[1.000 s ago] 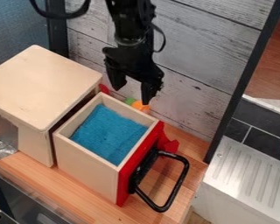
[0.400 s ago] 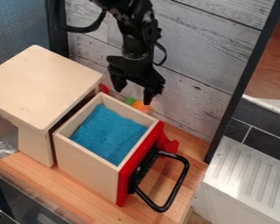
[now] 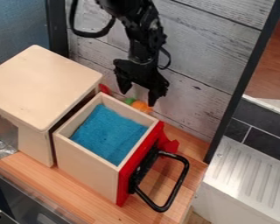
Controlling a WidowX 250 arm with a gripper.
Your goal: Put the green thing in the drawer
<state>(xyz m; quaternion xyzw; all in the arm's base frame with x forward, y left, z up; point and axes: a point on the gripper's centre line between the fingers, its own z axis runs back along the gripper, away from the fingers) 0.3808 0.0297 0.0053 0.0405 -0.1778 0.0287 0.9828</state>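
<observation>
1. Rising behind everything, the plank wall [image 3: 209, 43] stands at the back of the wooden counter [image 3: 37, 175].
2. Sitting on the counter's left part, the pale wooden cabinet [image 3: 40, 83] has a flat top with rounded corners.
3. Standing low at the right, the white unit [image 3: 244, 177] has a ridged top.
4. Reaching out from the cabinet, the drawer [image 3: 84, 170] is open, with pale wooden walls and a red front.
5. Lining the drawer's inside is blue material [image 3: 107, 133].
6. Hanging above the drawer's far wall, the black gripper [image 3: 138, 96] is spread wide, its two fingertips well apart with plank wall visible between them.
7. Jutting from the red front, the black handle [image 3: 180, 181] forms a squared loop.
8. Lying at the left edge is crumpled foil [image 3: 1, 148].
9. Showing past the drawer's far wall, the orange thing [image 3: 141, 106] is partly hidden.
10. Peeking out just beside it, the green thing [image 3: 129, 101] is outside the drawer, between the drawer and plank wall.
</observation>
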